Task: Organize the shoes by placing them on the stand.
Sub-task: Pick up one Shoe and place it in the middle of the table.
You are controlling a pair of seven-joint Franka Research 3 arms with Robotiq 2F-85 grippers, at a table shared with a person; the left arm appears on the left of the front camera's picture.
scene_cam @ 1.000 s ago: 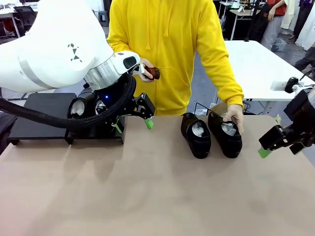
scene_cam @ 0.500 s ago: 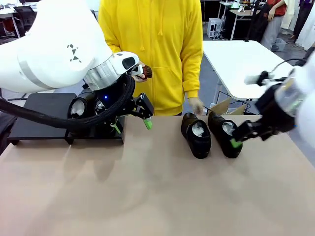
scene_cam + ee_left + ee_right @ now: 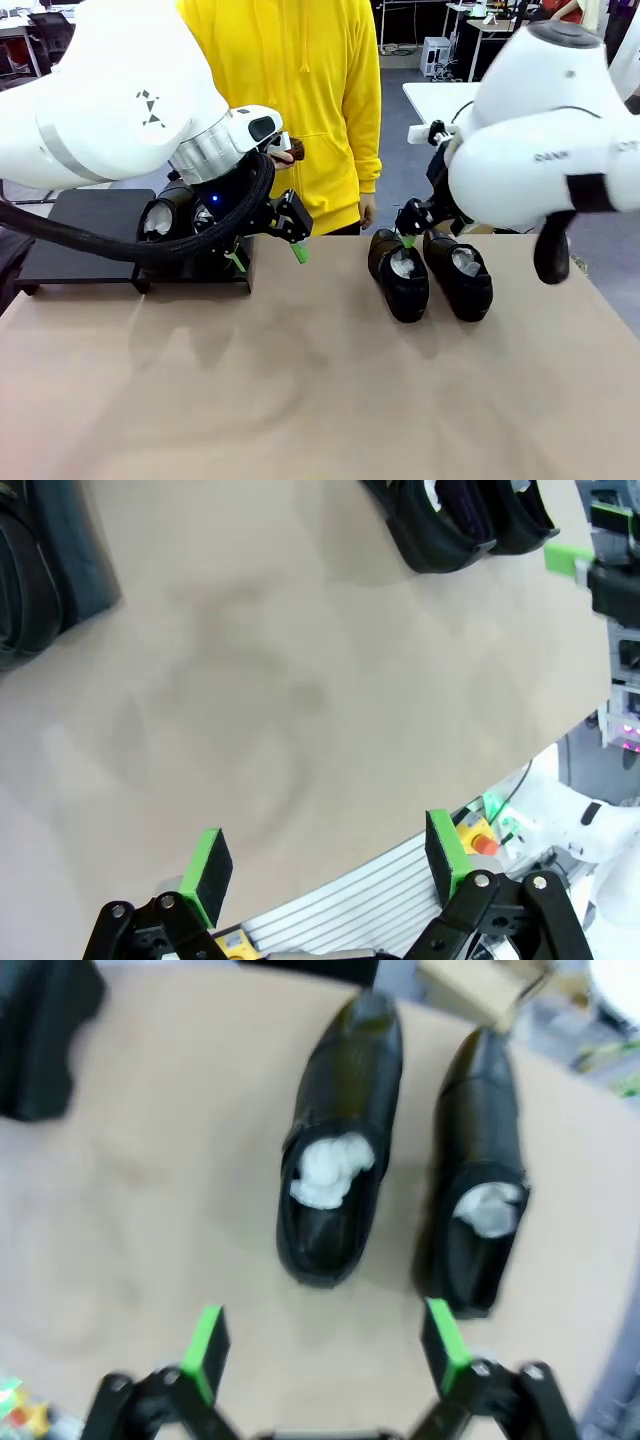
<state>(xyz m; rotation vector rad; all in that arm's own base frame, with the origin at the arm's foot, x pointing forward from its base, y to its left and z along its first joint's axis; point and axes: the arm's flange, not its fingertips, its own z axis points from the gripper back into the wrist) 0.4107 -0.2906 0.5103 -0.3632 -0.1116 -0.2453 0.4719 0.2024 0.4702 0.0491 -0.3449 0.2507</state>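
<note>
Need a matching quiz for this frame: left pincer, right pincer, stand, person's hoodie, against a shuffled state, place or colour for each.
1 left pincer
2 right pincer
3 stand
4 hoodie

A yellow
B open, facing two shoes
C black, at the table's left end
D open, over bare tabletop

Pairs: 1-D, 2-B, 3-C, 4-A

Light: I see bright, even light from above.
Shadows: soft grey patches on the table under my left gripper.
Blur: my right wrist view is smeary, and the shoes ahead of my right gripper look fuzzy.
Edges: my left wrist view bends at its sides.
</note>
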